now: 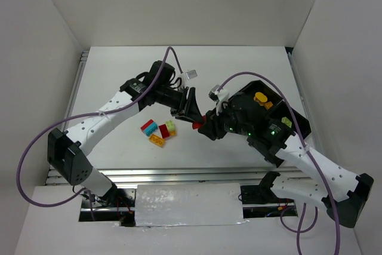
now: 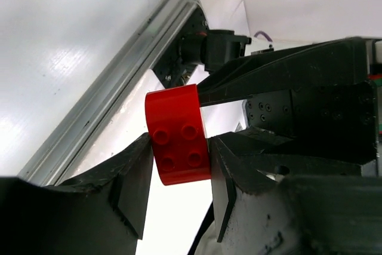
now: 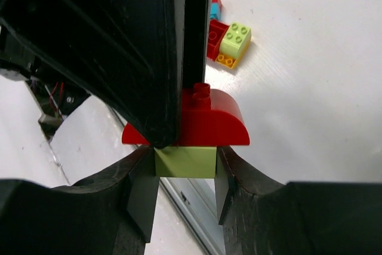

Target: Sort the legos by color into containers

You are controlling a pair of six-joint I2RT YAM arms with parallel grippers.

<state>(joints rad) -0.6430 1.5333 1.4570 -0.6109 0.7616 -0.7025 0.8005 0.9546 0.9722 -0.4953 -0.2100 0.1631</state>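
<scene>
A red rounded brick [image 1: 196,126] and a lime green brick [image 3: 185,162] are stuck together and held in the air between both grippers. My left gripper [image 1: 192,110] is shut on the red brick [image 2: 178,129]. My right gripper [image 1: 203,126] is shut on the lime brick, just under the red one [image 3: 209,120]. A loose pile of red, cyan, lime and orange legos [image 1: 159,131] lies on the table to the left, and also shows in the right wrist view [image 3: 230,43]. The black tray [image 1: 300,125] stands at the right, mostly hidden by the right arm.
A yellow brick [image 1: 260,98] and a lime piece [image 1: 286,122] lie in the tray. White walls enclose the table at left, back and right. A metal rail [image 1: 179,174] runs along the near edge.
</scene>
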